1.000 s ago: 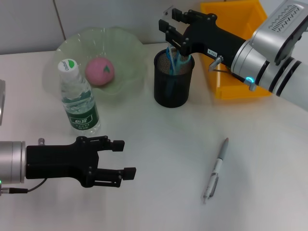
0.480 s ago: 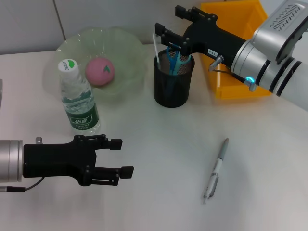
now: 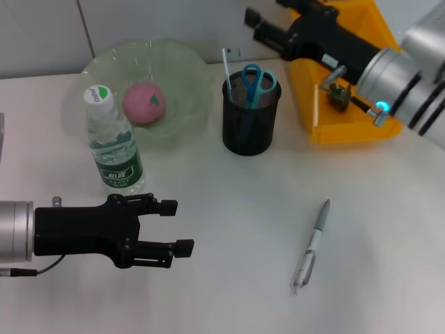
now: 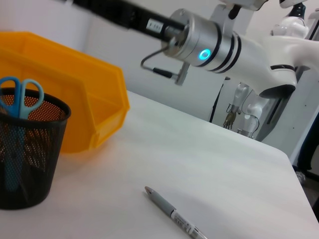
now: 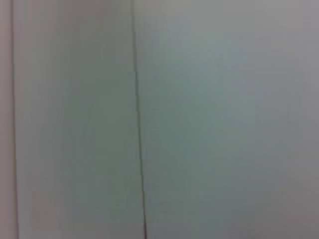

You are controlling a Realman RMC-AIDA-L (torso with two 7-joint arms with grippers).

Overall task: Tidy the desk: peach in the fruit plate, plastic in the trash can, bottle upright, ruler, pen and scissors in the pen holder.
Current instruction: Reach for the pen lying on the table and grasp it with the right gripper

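A pink peach (image 3: 144,103) lies in the green fruit plate (image 3: 182,83). In front of the plate the bottle (image 3: 115,142) stands upright. Blue scissors (image 3: 257,80) (image 4: 20,92) and a white ruler (image 3: 227,66) stick up out of the black mesh pen holder (image 3: 250,122) (image 4: 25,149). The grey pen (image 3: 311,247) (image 4: 174,214) lies flat on the table, front right. My right gripper (image 3: 256,24) hangs open and empty, raised behind the holder. Low at the front left, my left gripper (image 3: 182,226) is open, well short of the pen. The bottle is plastic.
A yellow bin (image 3: 348,129) (image 4: 75,99) stands right of the holder, under my right arm (image 3: 389,69). A grey object (image 3: 2,146) pokes in at the table's left edge. The right wrist view holds only a blank wall.
My right gripper has lifted up and back from the pen holder, leaving the ruler standing beside the scissors. The left arm has barely moved.
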